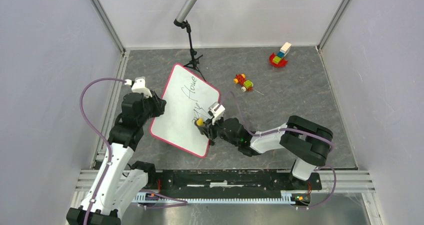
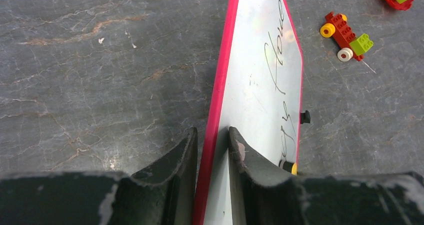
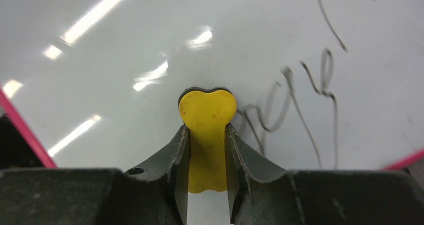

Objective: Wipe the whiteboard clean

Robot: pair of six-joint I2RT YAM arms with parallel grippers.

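Red-pink whiteboard (image 2: 252, 100) rim in left tool (image 2: 212, 136), yellow eraser (image 3: 207, 110) in right tool (image 3: 207, 131).

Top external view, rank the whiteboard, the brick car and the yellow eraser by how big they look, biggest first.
1. whiteboard
2. brick car
3. yellow eraser, only partly showing, but clearly smallest

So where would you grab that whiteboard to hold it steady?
By its thin pink-rimmed left edge, coming in from the side, one finger on each face: the whiteboard is a flat sheet, too wide to span. The left end effector pinches that edge this way, clear of the handwriting.
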